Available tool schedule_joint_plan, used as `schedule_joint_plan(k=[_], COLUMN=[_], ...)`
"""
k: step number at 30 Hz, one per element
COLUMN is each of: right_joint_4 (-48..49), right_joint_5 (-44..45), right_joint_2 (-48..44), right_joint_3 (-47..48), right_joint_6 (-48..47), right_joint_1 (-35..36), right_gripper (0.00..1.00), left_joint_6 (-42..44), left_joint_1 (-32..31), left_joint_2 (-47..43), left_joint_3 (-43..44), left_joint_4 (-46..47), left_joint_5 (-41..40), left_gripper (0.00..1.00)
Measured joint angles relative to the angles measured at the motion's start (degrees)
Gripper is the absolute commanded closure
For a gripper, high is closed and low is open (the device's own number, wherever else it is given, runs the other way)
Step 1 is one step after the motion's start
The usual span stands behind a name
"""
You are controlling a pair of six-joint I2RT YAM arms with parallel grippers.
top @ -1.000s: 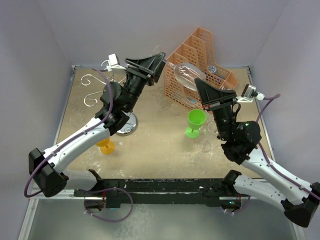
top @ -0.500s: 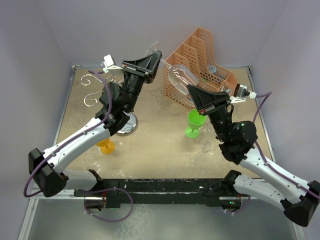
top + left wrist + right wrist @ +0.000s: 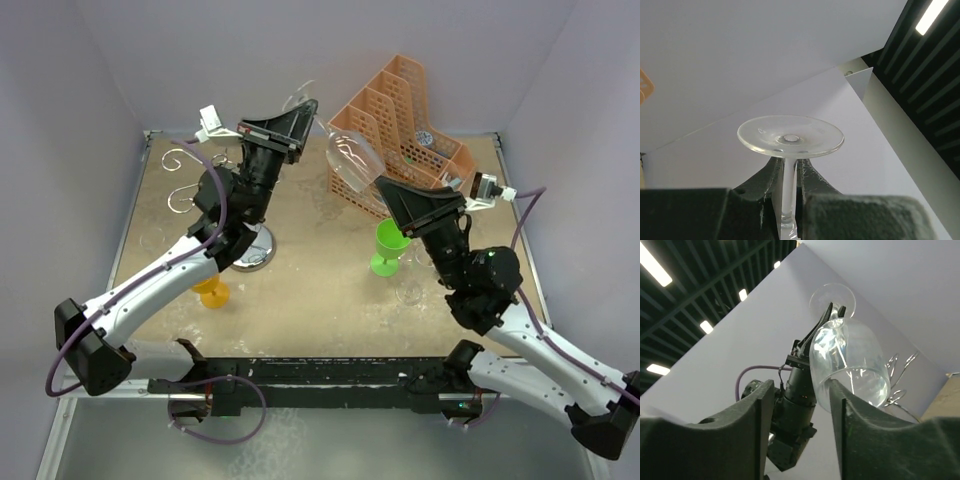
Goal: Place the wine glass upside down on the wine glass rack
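Two claws of mine meet at one glass [image 3: 350, 155], up in the air beside the organiser [image 3: 400, 110]. My left claw [image 3: 789, 167] is pinched tight on the stem [image 3: 788, 195], just under the round foot [image 3: 790, 136]. My right claw [image 3: 800, 387] stands apart, its fingers at the rim of the bowl [image 3: 847, 365], gripping nothing. The glass lies tilted, its rim toward my right wrist. The rack [image 3: 262, 250] stands on the table under my left arm [image 3: 170, 275], well apart from the glass
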Motion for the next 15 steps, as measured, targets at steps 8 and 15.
schedule_joint_plan(k=[8, 15], right_joint_4=[-10.25, -24.46], right_joint_5=[-0.83, -2.29], right_joint_2=[-6.19, -8.81], right_joint_3=[0.02, 5.68], right_joint_6=[-5.22, -18.88], right_joint_1=[0.0, 0.0], right_gripper=[0.28, 0.29], left_joint_6=[10.84, 25.05], left_joint_1=[0.48, 0.5], left_joint_2=[-3.21, -4.61], left_joint_3=[1.09, 6.47], left_joint_4=[-4.07, -13.25], left_joint_5=[1.55, 11.61], left_gripper=[1.0, 1.0])
